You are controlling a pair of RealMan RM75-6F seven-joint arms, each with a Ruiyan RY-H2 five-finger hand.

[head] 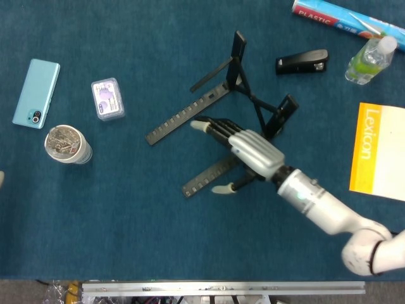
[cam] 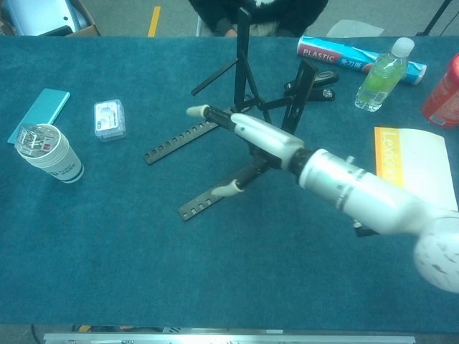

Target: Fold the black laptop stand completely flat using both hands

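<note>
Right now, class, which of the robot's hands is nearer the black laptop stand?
Right. The right hand hovers open over the black laptop stand, between its two slotted rails. Only a sliver that may be the left hand shows at the head view's left edge.
</note>
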